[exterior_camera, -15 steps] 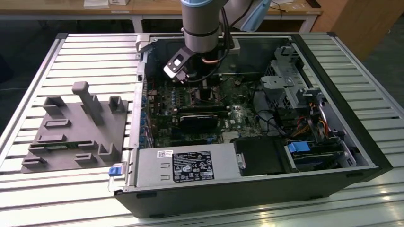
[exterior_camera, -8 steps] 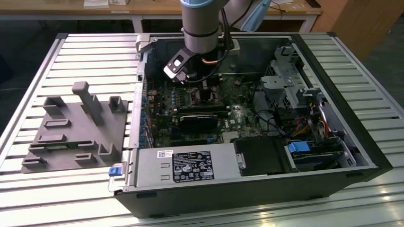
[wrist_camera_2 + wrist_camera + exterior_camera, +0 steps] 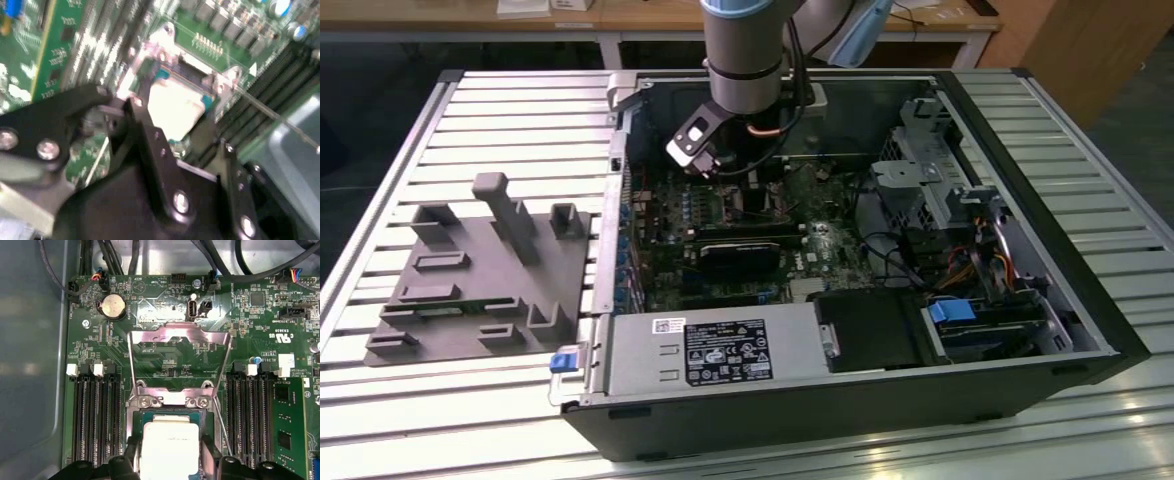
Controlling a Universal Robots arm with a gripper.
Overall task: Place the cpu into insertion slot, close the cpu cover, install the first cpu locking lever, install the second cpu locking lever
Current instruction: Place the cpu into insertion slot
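One pincer [image 3: 171, 456], black and two-fingered, reaches down into an open computer case [image 3: 1067, 210] lying on a slatted tabletop [image 3: 507, 130].

- **State:** open wide and holding the cpu [image 3: 170, 437], with one of its fingers [image 3: 131, 460] against each of two opposite edges.
- **Position of the chip:** flat, silver top up, straight between the fingertips and directly over the insertion slot [image 3: 172, 401] (seated or just above it, cannot be told). Its edges run square with the slot's rim, so no twist shows.
- **Entry, cpu cover [image 3: 180, 334]:** swung up on its hinge, window open, standing clear of the chip on the slot's hinge side.
- **Entry, wire lever [image 3: 275, 117]:** thin, free and unlatched, beside the slot.
- **Also listed:** memory slots [image 3: 95, 415] flanking the slot on the green motherboard [image 3: 90, 340].
- **Judgement:** the placing step is near its end, and the cover is not yet closed.
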